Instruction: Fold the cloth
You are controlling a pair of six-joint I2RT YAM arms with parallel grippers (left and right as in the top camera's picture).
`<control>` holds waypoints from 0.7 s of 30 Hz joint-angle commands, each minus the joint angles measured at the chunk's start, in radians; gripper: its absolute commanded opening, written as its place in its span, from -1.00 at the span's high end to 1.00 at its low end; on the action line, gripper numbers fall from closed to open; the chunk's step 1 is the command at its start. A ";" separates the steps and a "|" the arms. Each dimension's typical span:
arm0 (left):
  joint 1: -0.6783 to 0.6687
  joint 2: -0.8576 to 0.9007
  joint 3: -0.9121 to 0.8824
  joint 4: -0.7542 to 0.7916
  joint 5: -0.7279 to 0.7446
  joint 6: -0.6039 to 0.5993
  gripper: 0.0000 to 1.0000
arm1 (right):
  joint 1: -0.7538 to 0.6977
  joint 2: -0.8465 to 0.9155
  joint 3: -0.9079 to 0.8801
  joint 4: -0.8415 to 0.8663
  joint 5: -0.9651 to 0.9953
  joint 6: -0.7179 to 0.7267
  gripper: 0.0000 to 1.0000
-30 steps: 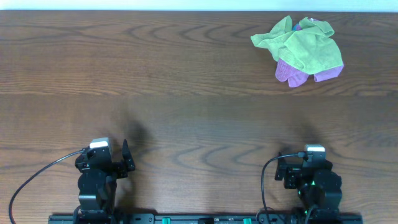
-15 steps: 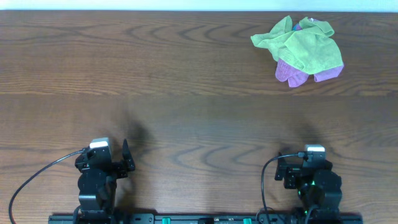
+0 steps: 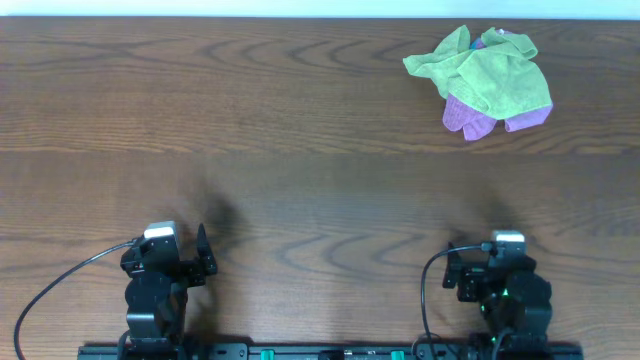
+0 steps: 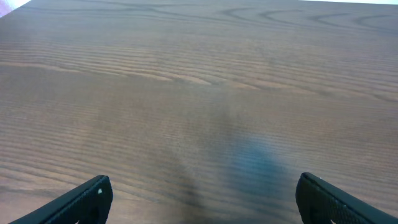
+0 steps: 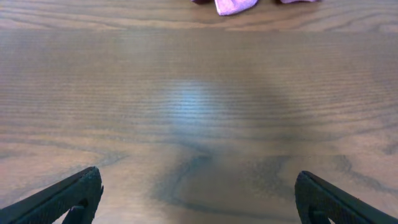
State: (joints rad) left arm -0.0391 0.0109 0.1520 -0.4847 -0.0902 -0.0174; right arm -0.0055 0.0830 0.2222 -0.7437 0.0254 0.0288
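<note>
The crumpled cloth (image 3: 495, 80), at two o'clock on the surface (image 3: 300, 150), looks light and limp, best pinched at a loose corner, while left end effector (image 4: 202, 200) and right end effector (image 5: 196, 196) gape wide, holding nothing.

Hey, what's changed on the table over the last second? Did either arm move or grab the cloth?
Nothing has visibly changed. The crumpled green and purple cloth lies untouched at the far right of the table, as before. Both arms stay parked at the near edge, with the left fingers and right fingers spread open and holding nothing.
</note>
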 commanded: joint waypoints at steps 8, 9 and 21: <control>0.006 -0.006 -0.014 -0.012 -0.017 0.021 -0.91 | -0.035 0.502 0.488 0.000 -0.007 0.076 -0.98; 0.006 -0.006 -0.014 -0.012 -0.017 0.021 -0.91 | -0.035 0.570 0.557 -0.001 -0.007 0.075 -0.99; 0.006 -0.006 -0.014 -0.012 -0.017 0.021 -0.91 | -0.038 1.249 1.271 -0.167 0.016 0.006 -0.98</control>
State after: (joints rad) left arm -0.0391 0.0101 0.1520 -0.4862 -0.0902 -0.0174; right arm -0.0296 1.2289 1.3918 -0.8955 0.0219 0.0669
